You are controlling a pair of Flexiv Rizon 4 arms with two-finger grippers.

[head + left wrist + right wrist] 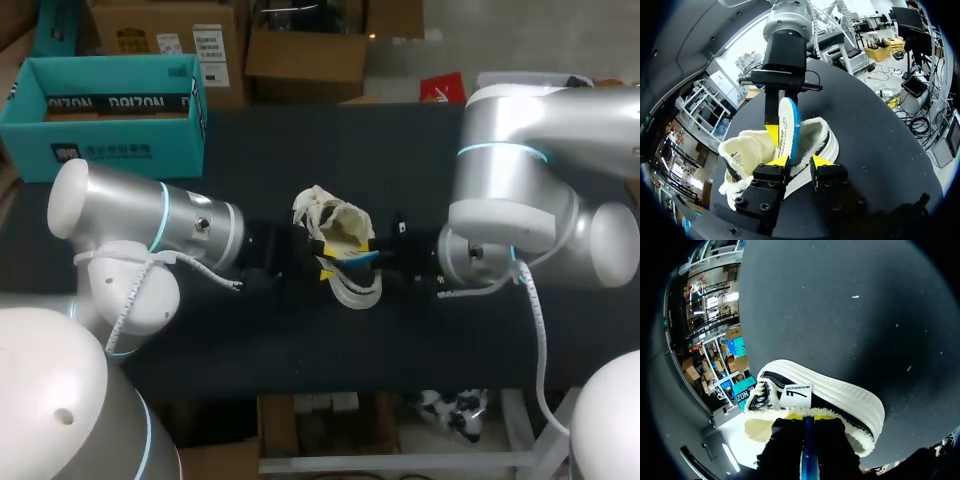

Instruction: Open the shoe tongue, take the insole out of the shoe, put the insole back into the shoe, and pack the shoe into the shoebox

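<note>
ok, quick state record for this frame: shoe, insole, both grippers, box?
shoe: mid-table, between the two arms
insole: standing on edge, lower end in the shoe's opening, most of it sticking out
right gripper: shut on the insole
left gripper: fingers either side of the shoe's side wall, opening, not clamped on it
shoebox: open, far left, apart from the shoe
packing: not yet done

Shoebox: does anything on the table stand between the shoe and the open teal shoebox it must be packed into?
Nothing visible does. No object lies on the black table between the shoe and the teal shoebox. The left arm lies close beside that path, not across it.
</note>
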